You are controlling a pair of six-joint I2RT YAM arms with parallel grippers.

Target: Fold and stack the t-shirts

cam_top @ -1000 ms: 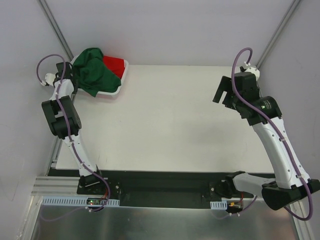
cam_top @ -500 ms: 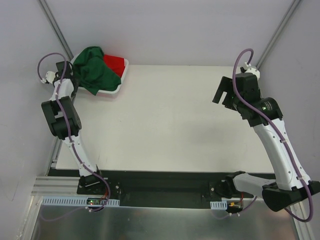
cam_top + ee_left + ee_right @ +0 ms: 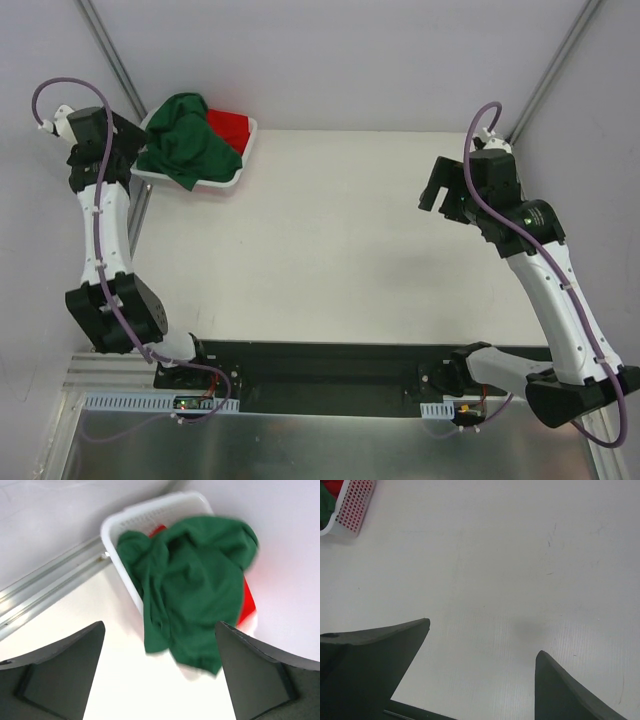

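Your left claw (image 3: pixel 160 626) and right claw (image 3: pixel 483 636) stand spread, empty. Pinch the green t-shirt (image 3: pixel 195 585) too deep and the basket (image 3: pixel 117 530) it overhangs may lift too.

No text, label, brand, number or sign can be read in any view. The t-shirts (image 3: pixel 186 142), the basket (image 3: pixel 113 529) and the desk (image 3: pixel 330 250) bear no legible marking.
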